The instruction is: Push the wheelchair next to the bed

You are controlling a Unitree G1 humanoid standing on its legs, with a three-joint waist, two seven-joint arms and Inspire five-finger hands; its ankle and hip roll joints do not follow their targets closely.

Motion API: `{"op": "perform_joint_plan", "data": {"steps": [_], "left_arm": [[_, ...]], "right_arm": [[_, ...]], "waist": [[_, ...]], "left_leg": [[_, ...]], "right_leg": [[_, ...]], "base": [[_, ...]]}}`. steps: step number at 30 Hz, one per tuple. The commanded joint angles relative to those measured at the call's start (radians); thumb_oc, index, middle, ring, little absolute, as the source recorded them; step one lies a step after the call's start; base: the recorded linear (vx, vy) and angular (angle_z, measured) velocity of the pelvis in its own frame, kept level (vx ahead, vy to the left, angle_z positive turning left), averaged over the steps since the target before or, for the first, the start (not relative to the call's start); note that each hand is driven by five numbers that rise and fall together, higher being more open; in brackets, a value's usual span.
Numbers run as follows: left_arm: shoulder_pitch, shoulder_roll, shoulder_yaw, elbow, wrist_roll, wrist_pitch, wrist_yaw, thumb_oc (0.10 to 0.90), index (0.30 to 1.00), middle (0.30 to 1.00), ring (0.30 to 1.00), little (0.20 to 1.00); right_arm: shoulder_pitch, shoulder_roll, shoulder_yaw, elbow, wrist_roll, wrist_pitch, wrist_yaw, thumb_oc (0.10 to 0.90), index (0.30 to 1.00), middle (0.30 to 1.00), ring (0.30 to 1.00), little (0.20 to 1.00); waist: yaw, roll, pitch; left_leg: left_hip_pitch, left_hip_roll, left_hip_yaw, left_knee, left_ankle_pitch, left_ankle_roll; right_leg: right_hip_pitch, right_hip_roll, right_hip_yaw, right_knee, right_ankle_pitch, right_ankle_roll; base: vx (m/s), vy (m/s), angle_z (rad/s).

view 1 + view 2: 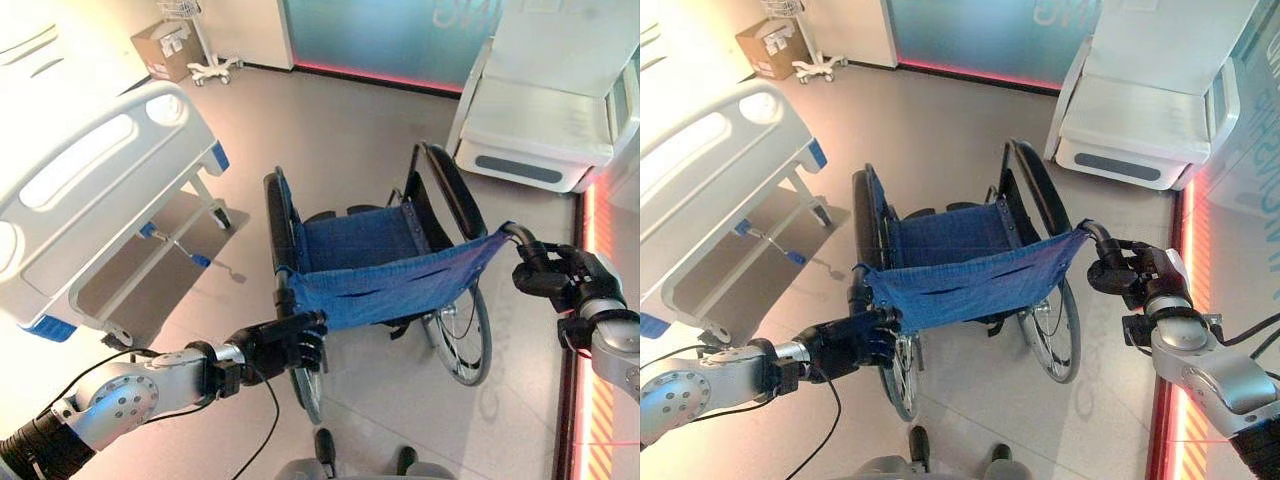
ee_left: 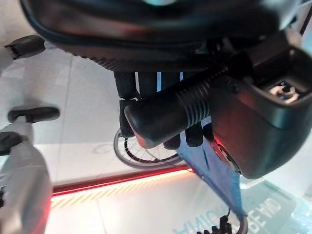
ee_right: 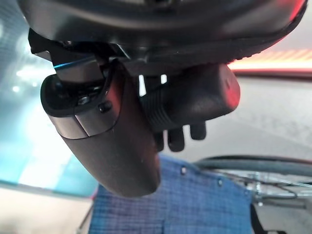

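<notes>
Gripping the wheelchair's 2 push handles, both hands sit nearest the camera. The left hand has its fingers curled round the left handle, whose black ribbed grip shows between fingers and thumb in the left wrist view. The right hand is wrapped the same way round the right handle, with the fingers closing under the grip in the right wrist view.

Between the hands hangs the wheelchair, seen from behind and above. Its blue backrest is stretched from one handle to the other, and the blue seat lies just beyond it, flanked by 2 black armrests. The right wheel stands on the pale floor below the right handle; the left wheel is partly hidden behind the left hand.

To the left of the wheelchair stands the bed, white with blue corner bumpers, its footboard and metal underframe facing the chair. A strip of floor lies between bed and chair, so they are near but apart.

Farther off on the right sits a white recliner, against a glowing red floor strip. At the far left are a cardboard box and the wheeled foot of a white stand, with a teal glass wall behind.
</notes>
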Motion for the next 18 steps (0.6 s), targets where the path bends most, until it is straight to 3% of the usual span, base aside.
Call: {"op": "perform_joint_plan", "data": {"steps": [1, 6, 18], "left_arm": [[-0.105, -0.079, 0.151, -0.064, -0.016, -0.191, 0.000, 0.400, 0.300, 0.300, 0.300, 0.300], [-0.109, -0.080, 0.203, -0.057, -0.005, -0.236, 0.053, 0.400, 0.300, 0.300, 0.300, 0.300], [-0.108, -0.111, 0.268, -0.019, -0.023, -0.235, 0.105, 0.400, 0.300, 0.300, 0.300, 0.300]], "right_arm": [[-0.043, 0.061, 0.042, -0.063, 0.036, -0.081, 0.024, 0.400, 0.300, 0.300, 0.300, 0.300], [-0.051, 0.065, 0.028, -0.052, 0.032, -0.071, 0.043, 0.400, 0.300, 0.300, 0.300, 0.300], [-0.067, 0.068, 0.020, -0.056, 0.035, -0.053, 0.066, 0.400, 0.300, 0.300, 0.300, 0.300]], "waist": [[-0.016, -0.008, 0.002], [-0.011, -0.013, 0.008], [-0.004, -0.025, 0.022]], "left_leg": [[0.049, 0.040, 0.035, 0.003, -0.050, -0.070], [0.046, 0.042, 0.031, 0.003, -0.046, -0.072], [0.035, 0.061, 0.021, 0.014, -0.033, -0.080]], "right_leg": [[-0.065, -0.015, 0.008, 0.004, 0.079, 0.028], [-0.067, -0.014, 0.003, 0.008, 0.078, 0.024], [-0.081, 0.005, -0.010, 0.041, 0.057, 0.003]], "base": [[0.00, 0.000, 0.00], [0.00, 0.000, 0.00], [0.00, -0.044, 0.00]]}}
